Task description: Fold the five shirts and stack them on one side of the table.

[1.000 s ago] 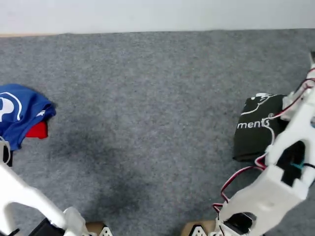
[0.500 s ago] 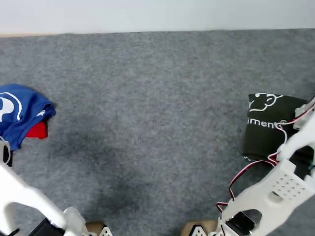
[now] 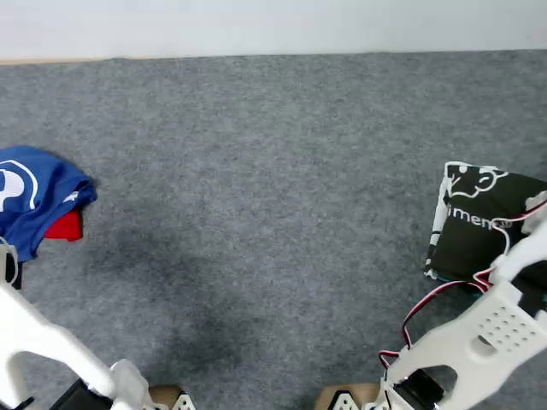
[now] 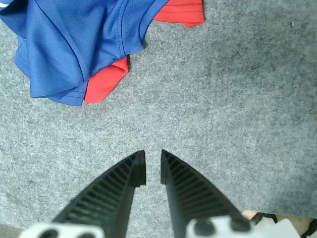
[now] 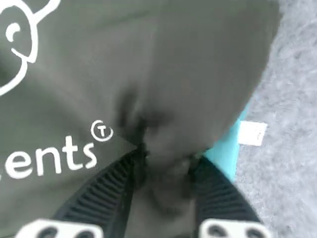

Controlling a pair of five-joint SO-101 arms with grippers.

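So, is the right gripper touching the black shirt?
Touching. In the right wrist view the right gripper has its fingers opening around a bunched fold of the black shirt.

White arms (image 3: 491, 329), ribbed black fingers (image 4: 181, 191), red-and-white cables (image 3: 425, 298).

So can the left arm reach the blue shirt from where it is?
Probably yes. The left gripper hangs over bare gray table just short of the blue shirt, with nothing between them; its jaws stand barely apart, so they'd need to open wider.
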